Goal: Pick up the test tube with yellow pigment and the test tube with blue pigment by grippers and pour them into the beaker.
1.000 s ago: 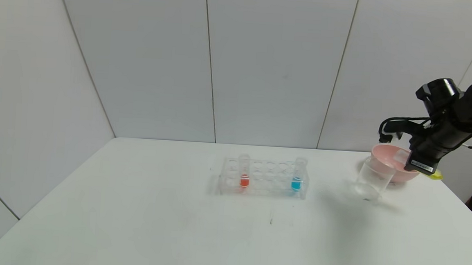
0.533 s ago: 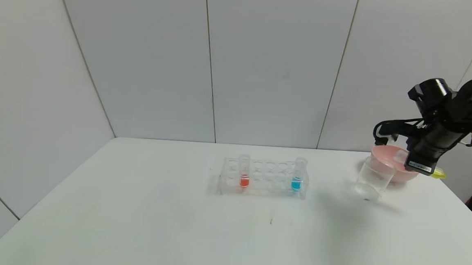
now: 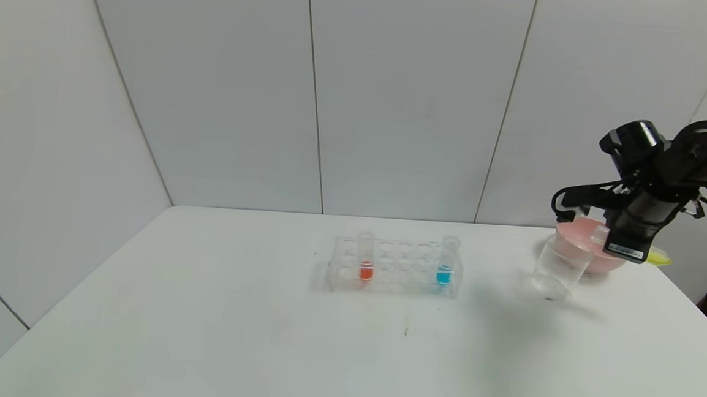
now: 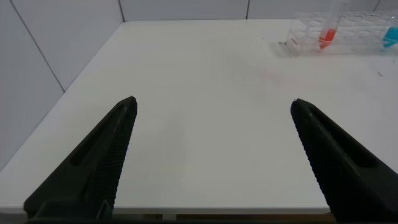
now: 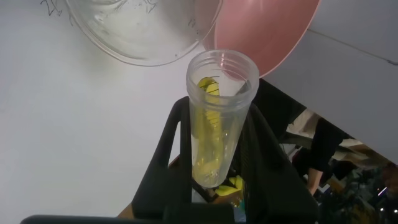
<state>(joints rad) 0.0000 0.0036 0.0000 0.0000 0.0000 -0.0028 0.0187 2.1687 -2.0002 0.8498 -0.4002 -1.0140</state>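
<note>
My right gripper (image 3: 624, 242) is shut on the test tube with yellow pigment (image 3: 656, 259) and holds it tilted on its side above the pink bowl, just right of the beaker (image 3: 555, 267). In the right wrist view the yellow tube (image 5: 217, 118) sits between the black fingers (image 5: 168, 149), with its open mouth close to the beaker's rim (image 5: 143, 37). The test tube with blue pigment (image 3: 445, 262) stands upright at the right end of the clear rack (image 3: 395, 268). My left gripper (image 4: 212, 102) is open and empty over the table's left part, out of the head view.
A red-orange tube (image 3: 366, 257) stands in the rack's left part and also shows in the left wrist view (image 4: 328, 31). A pink bowl (image 3: 595, 253) sits behind the beaker near the table's right edge. A wall runs along the back.
My right arm has turned a little with the yellow tube. The rack and its tubes have not moved.
</note>
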